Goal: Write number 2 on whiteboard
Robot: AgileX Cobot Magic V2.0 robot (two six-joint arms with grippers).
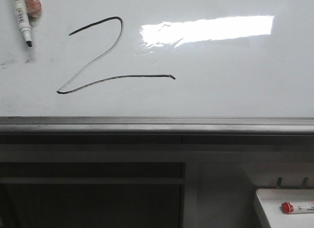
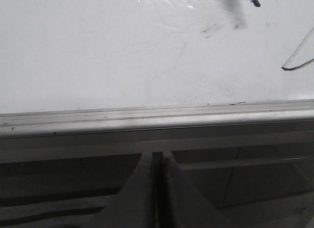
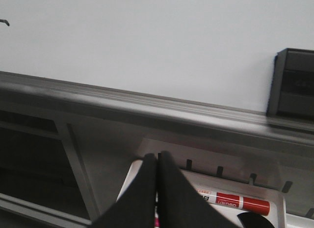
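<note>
Nearest the lens in each wrist view is a pair of dark fingers pressed flat together with nothing between them: the left gripper sits below the grey metal lower rail, and the right gripper hangs over a small white tray holding a red-capped marker.

From there, the large thin black hand-drawn number 2 stands finished on the upper left of the large glossy white whiteboard: curved top, long diagonal, and a base stroke running rightward along the board. It lies above and beyond both grippers, and the left arm appears the nearer one, since the figure's lower-left corner shows at the edge of the left wrist view and only the tail end of a stroke at the edge of the right.

A white marker with a black tip hangs at the board's top left corner, tilted tip-down, held by something pinkish that I cannot identify.

With the figure complete, I judge no further stroke is needed; any coming move is likely a retreat.
</note>
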